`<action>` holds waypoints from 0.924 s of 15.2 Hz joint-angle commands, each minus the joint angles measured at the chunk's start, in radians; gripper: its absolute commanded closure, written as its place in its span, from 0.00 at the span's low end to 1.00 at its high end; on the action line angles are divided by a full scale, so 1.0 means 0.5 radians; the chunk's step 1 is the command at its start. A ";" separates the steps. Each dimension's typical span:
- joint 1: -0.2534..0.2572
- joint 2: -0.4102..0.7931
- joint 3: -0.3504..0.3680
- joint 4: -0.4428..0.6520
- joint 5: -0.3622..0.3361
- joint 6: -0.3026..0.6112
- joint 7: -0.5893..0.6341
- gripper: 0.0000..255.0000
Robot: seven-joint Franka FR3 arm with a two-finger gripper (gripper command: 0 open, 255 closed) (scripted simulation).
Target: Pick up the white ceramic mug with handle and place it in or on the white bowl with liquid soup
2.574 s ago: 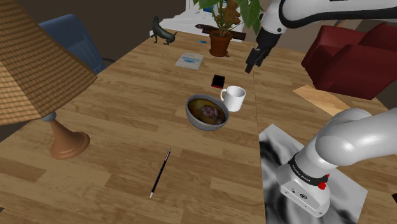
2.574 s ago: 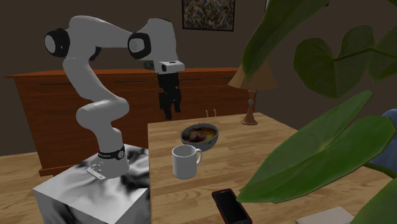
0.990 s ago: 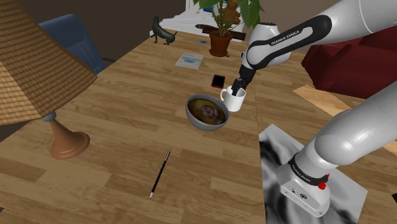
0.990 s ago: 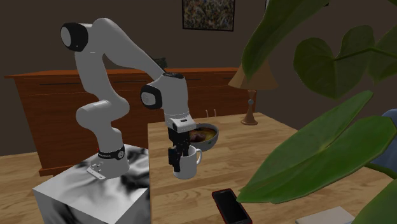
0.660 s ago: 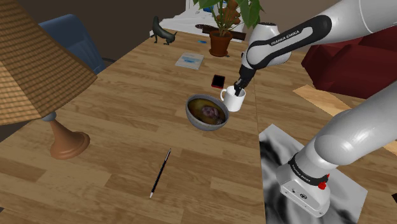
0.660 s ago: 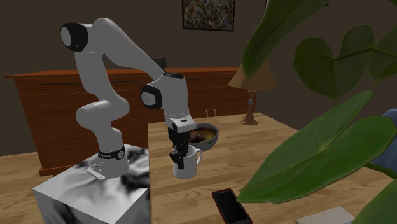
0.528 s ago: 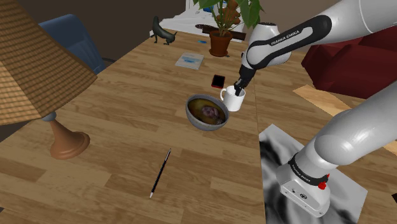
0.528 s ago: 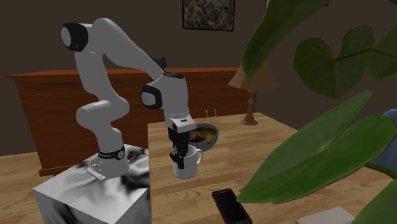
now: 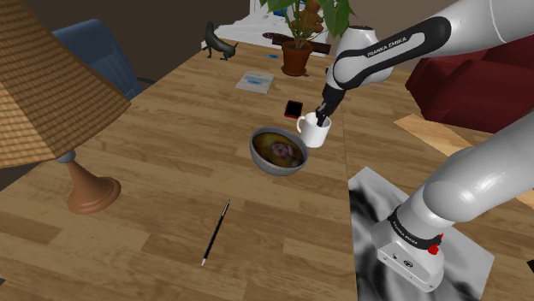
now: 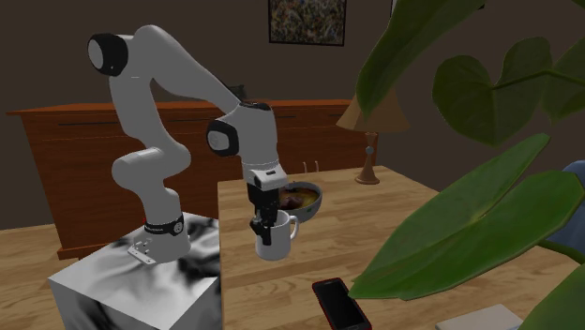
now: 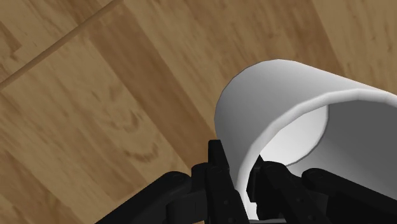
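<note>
Wrist view: the hand is closed narrow on the white mug. It pinches the wall at the rim, one finger outside and the other inside the mouth.
Why this grip: a rim pinch likely keeps the mug hanging upright and leaves its handle free.
Mug's place: in the shoulder view the mug is just beside the grey bowl, near the edge of the desk on the stand's side.
Why so close: the bowl, with its brownish contents, is right beside the mug, so the carry should be short.
Hard to tell: whether the mug's base rests on the desk or hangs just off it.
Cut off: the wrist view crops the mug's far side and bottom.
Hidden: the hand covers the pinched stretch of rim.
</note>
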 commanded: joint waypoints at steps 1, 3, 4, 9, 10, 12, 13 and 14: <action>-0.001 -0.035 0.002 0.020 -0.005 -0.055 0.005 1.00; -0.003 -0.069 0.005 0.047 -0.009 -0.116 0.009 1.00; -0.003 -0.086 0.006 0.061 -0.010 -0.146 0.011 1.00; -0.006 -0.159 0.011 0.138 -0.017 -0.296 0.020 1.00; -0.006 -0.172 0.012 0.155 -0.018 -0.326 0.021 1.00; -0.006 -0.197 0.014 0.189 -0.020 -0.385 0.024 1.00; -0.007 -0.208 0.016 0.207 -0.021 -0.414 0.025 1.00; -0.007 -0.219 0.017 0.225 -0.022 -0.443 0.026 1.00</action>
